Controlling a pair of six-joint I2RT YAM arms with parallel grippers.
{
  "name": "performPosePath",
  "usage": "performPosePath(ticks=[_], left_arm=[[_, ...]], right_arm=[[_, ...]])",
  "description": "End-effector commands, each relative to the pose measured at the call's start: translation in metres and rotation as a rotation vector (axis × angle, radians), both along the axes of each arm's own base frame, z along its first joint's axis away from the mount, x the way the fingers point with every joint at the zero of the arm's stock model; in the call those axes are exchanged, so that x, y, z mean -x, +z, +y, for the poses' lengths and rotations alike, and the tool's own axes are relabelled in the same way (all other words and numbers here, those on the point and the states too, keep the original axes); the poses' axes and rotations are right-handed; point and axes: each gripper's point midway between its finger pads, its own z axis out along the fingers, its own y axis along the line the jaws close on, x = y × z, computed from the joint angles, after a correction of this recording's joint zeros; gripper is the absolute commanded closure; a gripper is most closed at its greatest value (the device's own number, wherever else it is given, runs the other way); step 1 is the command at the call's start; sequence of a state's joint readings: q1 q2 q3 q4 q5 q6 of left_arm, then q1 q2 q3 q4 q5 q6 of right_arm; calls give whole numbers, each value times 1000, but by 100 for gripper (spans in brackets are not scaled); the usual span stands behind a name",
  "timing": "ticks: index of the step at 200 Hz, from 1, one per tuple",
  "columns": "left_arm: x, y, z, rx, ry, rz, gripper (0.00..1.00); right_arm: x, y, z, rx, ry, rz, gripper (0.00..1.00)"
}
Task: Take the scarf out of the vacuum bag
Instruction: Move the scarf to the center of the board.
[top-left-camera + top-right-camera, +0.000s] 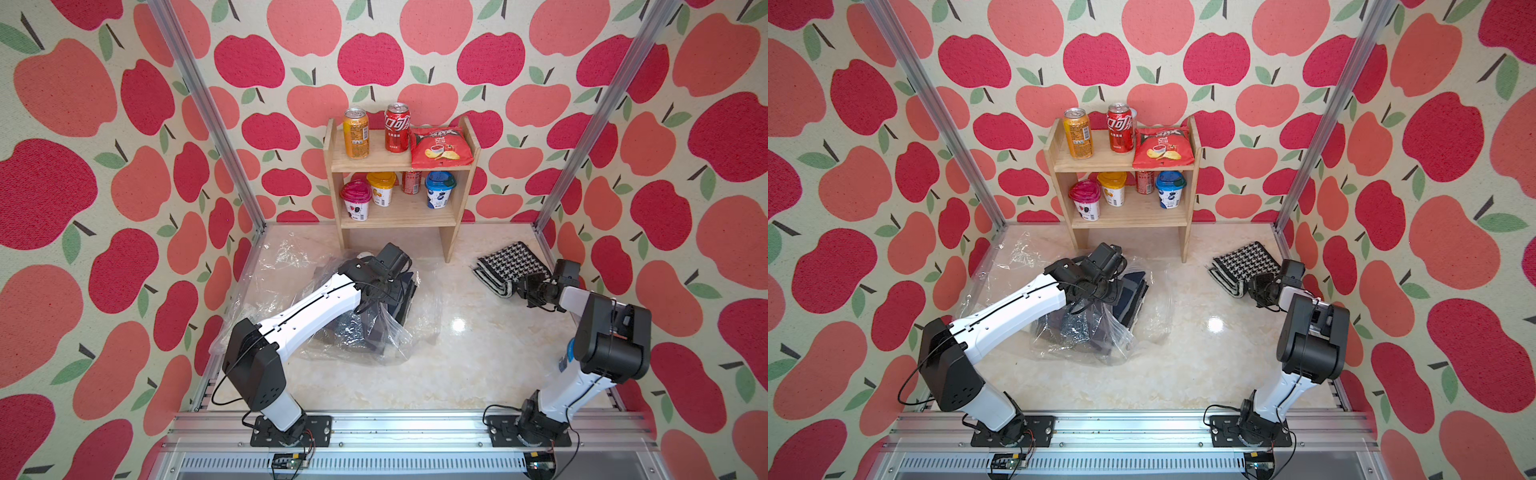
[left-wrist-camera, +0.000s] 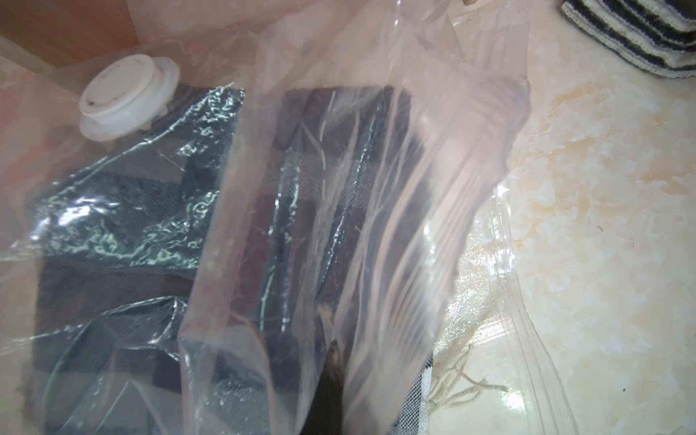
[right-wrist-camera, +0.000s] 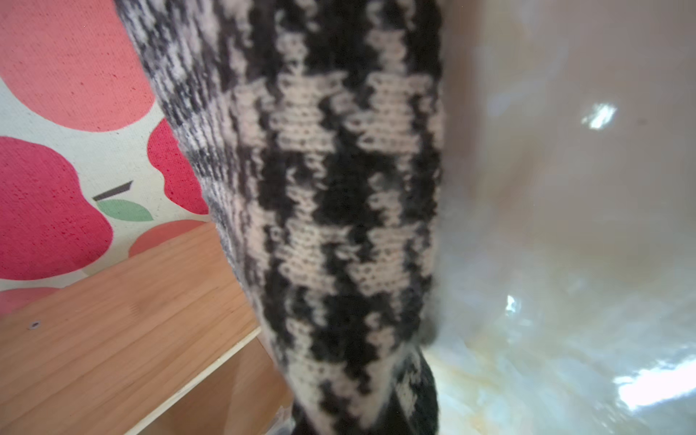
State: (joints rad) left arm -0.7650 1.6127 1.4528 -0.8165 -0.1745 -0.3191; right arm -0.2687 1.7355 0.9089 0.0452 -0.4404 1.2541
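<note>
Look to the far right corner of the glossy marble-look tabletop (image 1: pixel 457 365) for the folded black-and-white houndstooth knit scarf (image 1: pixel 509 262): already out of the plastic, resting near the right wall, well apart from the bag. At its near end, the right gripper (image 1: pixel 523 289), pressed together on the knit, with the wrist view filled by houndstooth.

Along the left edge, reaching toward the middle and lying in front of the light wooden 2-tier shelf (image 1: pixel 399 166), the large clear crumpled plastic vacuum bag (image 1: pixel 282 266), round white valve cap (image 2: pixel 126 96) facing up. Above it, the left gripper (image 1: pixel 392 289), closed on a raised fold of film, judging by the sheet tented toward the wrist camera. Inside the bag: 1 dark plaid cloth (image 2: pixel 339 150) with pale fringe (image 2: pixel 463 391), perhaps a 2nd scarf.

Likely trouble from here:
- Thin film slipping or stretching out of the left pinch, letting the mouth sag shut over the plaid cloth.
- Fringe snagging on the ribbed zip strip (image 2: pixel 502 241) during a pull.
- The whole bag sliding across the slick top for want of an anchor.
- The houndstooth folds spilling open if hoisted by 1 end.
</note>
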Motion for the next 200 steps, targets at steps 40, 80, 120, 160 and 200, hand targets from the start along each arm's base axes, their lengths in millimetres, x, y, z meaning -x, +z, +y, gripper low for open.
performPosePath(ticks=[40, 80, 120, 160, 200], left_arm=[[2, 2, 0, 5, -8, -17, 100], [4, 2, 2, 0, -3, -18, 100], [4, 4, 3, 2, -2, -23, 100], [5, 2, 2, 5, -1, -19, 100], [6, -1, 1, 5, -2, -15, 100]], right_arm=[[-42, 47, -4, -185, -136, -255, 100], [-49, 42, 3, -172, -99, -223, 100], [-41, 40, 7, -130, -63, -157, 49], [-33, 65, 27, -73, 61, -191, 12], [-8, 86, 53, -35, 165, -215, 1]])
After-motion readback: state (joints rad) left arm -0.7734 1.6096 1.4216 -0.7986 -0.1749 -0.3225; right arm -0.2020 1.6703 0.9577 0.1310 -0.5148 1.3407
